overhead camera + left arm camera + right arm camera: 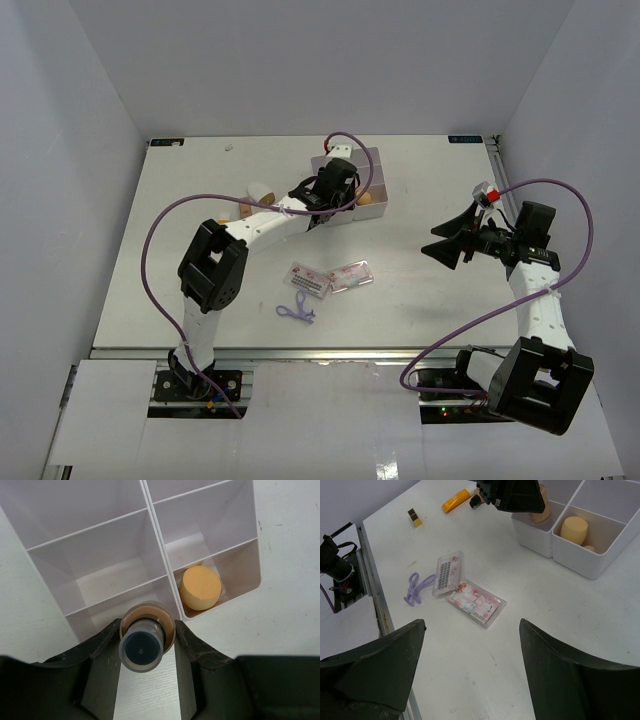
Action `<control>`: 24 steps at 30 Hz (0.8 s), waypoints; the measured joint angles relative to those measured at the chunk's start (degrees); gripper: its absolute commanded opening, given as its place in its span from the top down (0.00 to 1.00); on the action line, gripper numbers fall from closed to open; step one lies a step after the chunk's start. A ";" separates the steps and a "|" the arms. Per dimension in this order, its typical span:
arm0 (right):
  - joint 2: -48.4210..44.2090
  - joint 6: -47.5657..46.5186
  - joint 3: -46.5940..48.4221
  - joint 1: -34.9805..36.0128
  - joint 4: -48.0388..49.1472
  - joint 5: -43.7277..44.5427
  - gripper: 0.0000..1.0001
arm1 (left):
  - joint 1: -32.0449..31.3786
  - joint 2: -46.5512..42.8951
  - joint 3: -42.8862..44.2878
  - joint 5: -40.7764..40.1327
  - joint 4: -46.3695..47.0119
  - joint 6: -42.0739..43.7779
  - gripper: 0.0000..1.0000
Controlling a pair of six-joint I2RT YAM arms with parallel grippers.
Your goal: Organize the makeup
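Left claw (147, 635): clenched on a small bottle (142, 647), tan body with a clear cap and dark top, fingers pressing it from both sides. The bottle hangs at the near-left compartment of the white box (150, 520); I cannot tell whether its base touches the floor of the compartment.

Box: stands far on the tabletop (430, 320), left arm reaching over it. The compartment just right of the bottle holds a tan-orange sponge (200, 587), flat end up. From the right wrist, a second tan piece (590, 548) peeks out beside that sponge, mostly hidden by the wall.

Right claw (471, 625): released, fingers spread wide, grasping nothing, raised above the right side of the tabletop and well apart from the box.

Loose on the tabletop, mid-centre: two flat clear packets (447, 572) with pink-red print, lying flat, corners touching or nearly so. A purple tool (416, 587) lies just beside them on the near side.

A yellow-orange tube (456, 500) lies left of the box, near the left arm.
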 measured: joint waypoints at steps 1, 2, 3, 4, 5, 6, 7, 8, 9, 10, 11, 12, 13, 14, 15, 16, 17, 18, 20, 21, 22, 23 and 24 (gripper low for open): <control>0.00 0.01 0.00 0.00 0.00 0.00 0.18 | 0.00 0.01 0.14 -0.23 0.01 -0.11 0.87; 0.00 0.02 0.00 0.00 0.00 0.00 0.18 | 0.00 0.04 0.29 -0.47 0.02 -0.21 0.87; 0.00 0.02 0.00 0.00 0.00 0.00 0.18 | 0.00 0.10 0.47 -0.73 0.03 -0.24 0.87; 0.00 0.01 0.00 0.00 0.00 0.01 0.18 | 0.00 0.21 0.65 -0.92 0.05 -0.27 0.87; 0.00 0.00 0.00 0.00 0.00 0.02 0.18 | 0.00 0.32 0.83 -1.11 0.06 -0.30 0.86; 0.00 0.01 0.00 0.00 0.00 0.01 0.18 | -0.01 0.57 1.06 -1.31 0.13 -0.34 0.86; 0.00 0.02 0.00 0.00 0.00 0.00 0.18 | -0.02 0.83 1.29 -1.51 0.19 -0.38 0.86; 0.00 0.00 0.00 -0.02 0.00 0.02 0.18 | -0.02 1.06 1.35 -1.66 0.34 -0.41 0.85; 0.00 0.00 0.00 -0.02 0.00 0.01 0.18 | -0.02 1.45 1.46 -1.77 0.44 -0.43 0.83; 0.00 0.00 0.00 -0.02 0.00 0.00 0.18 | -0.02 1.85 1.58 -1.88 0.54 -0.45 0.82; 0.00 0.01 -0.01 -0.02 0.00 0.01 0.18 | -0.02 2.32 1.64 -1.91 0.67 -0.50 0.81; 0.00 0.01 -0.01 -0.02 0.00 0.01 0.18 | -0.02 2.81 1.68 -1.90 0.82 -0.57 0.80; 0.00 0.02 -0.02 -0.02 0.00 0.02 0.18 | -0.02 3.30 1.72 -1.88 0.94 -0.64 0.77; 0.00 0.01 -0.02 -0.02 0.00 0.02 0.18 | -0.02 3.77 1.72 -1.85 0.91 -0.73 0.74; 0.00 0.00 -0.02 -0.02 0.00 0.02 0.18 | -0.02 4.24 1.72 -1.81 0.88 -0.83 0.72; 0.00 0.00 -0.02 -0.02 0.00 0.02 0.18 | -0.04 4.57 1.72 -1.68 0.90 -1.01 0.68; 0.00 0.00 -0.02 -0.02 0.00 0.02 0.18 | -0.04 4.72 1.72 -1.50 0.78 -1.18 0.63; 0.00 0.00 -0.02 -0.02 0.00 0.02 0.18 | -0.05 4.79 1.72 -1.32 0.59 -1.34 0.59; 0.00 0.00 -0.02 -0.03 0.00 0.02 0.18 | -0.14 4.79 1.72 -1.13 0.73 -1.66 0.52; 0.00 0.00 -0.02 -0.05 0.00 0.02 0.18 | -0.19 4.79 1.72 -1.07 0.87 -1.77 0.48; 0.00 0.00 -0.02 -0.06 0.00 0.02 0.18 | -0.23 4.79 1.72 -1.01 1.02 -1.87 0.44; 0.00 0.00 -0.02 -0.06 0.00 0.02 0.18 | -0.25 4.79 1.72 -0.97 1.13 -1.96 0.41; 0.00 0.00 -0.02 -0.04 0.00 0.02 0.18 | -0.26 4.79 1.72 -0.95 1.22 -2.05 0.37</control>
